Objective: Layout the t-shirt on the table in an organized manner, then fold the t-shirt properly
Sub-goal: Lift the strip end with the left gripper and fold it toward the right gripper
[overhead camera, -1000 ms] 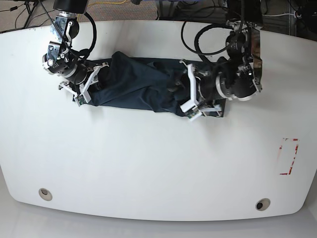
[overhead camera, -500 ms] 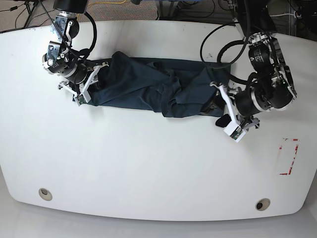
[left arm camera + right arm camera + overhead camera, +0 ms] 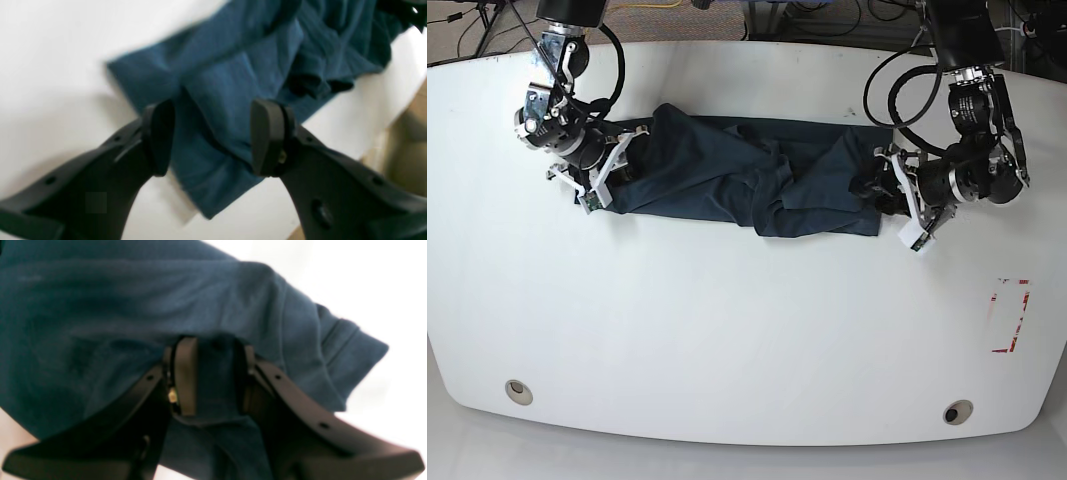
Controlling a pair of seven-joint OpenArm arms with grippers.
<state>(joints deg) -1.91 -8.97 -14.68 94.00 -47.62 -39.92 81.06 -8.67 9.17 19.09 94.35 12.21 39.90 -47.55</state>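
The table (image 3: 727, 340) under me is a broad glossy white top, and the t-shirt (image 3: 747, 180) lies across its far half as a long, rumpled dark blue band running from my right arm over to my left, bunched into folds around its middle. Near the table's front edge sit two round grommet holes (image 3: 518, 390), one toward each corner, and a red-outlined rectangle mark (image 3: 1010, 315) is off by the edge on my left side, well apart from the cloth. My right gripper (image 3: 213, 380) is at one end of the shirt, and its wrist view shows it plainly: the jaws are drawn in close with a strip of the blue fabric pinched between the pads (image 3: 185, 380), the cloth running up over the fingertips and spreading out beyond them, with a hemmed sleeve edge trailing to one side. My left gripper (image 3: 211, 136) is at the opposite end, and there the jaws stand well apart, roughly half spread, with nothing clamped between them. Its two dark pads (image 3: 265, 136) hover over a flat corner of the shirt, one to either side of a soft ridge in the fabric; the view is blurred, so I cannot tell whether the tips actually touch the cloth.
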